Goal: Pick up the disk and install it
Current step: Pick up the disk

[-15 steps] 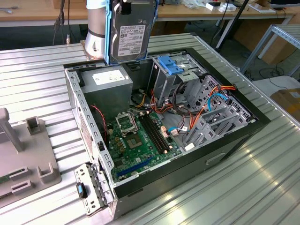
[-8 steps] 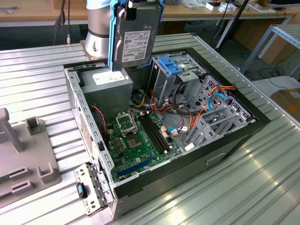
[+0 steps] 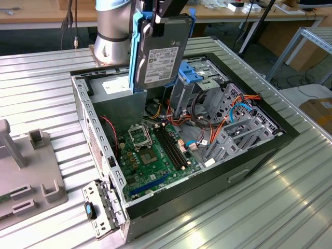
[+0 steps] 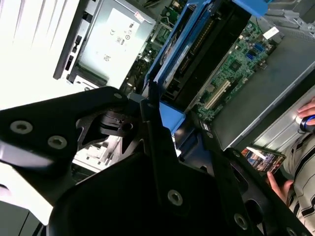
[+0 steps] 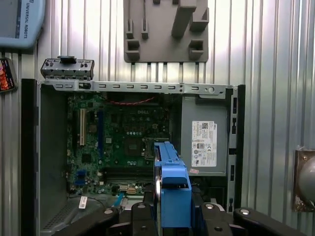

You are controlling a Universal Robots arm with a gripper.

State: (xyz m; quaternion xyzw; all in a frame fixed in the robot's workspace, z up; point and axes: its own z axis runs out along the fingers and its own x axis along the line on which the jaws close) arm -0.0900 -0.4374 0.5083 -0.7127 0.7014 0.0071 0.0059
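Pincer (image 3: 158,18) clenched on the disk (image 3: 161,52) — upright above the open computer case (image 3: 259,155).

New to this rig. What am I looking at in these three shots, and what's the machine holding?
It is one robot arm with a gripper at its end. The exterior view comes from a camera standing off the arm; both wrist views come from cameras riding on the arm. On the ribbed metal table lies an open computer case, its motherboard exposed, with a grey fixture at the exterior view's left. The gripper is shut on the disk, a grey hard drive in a blue frame, held upright above the case.
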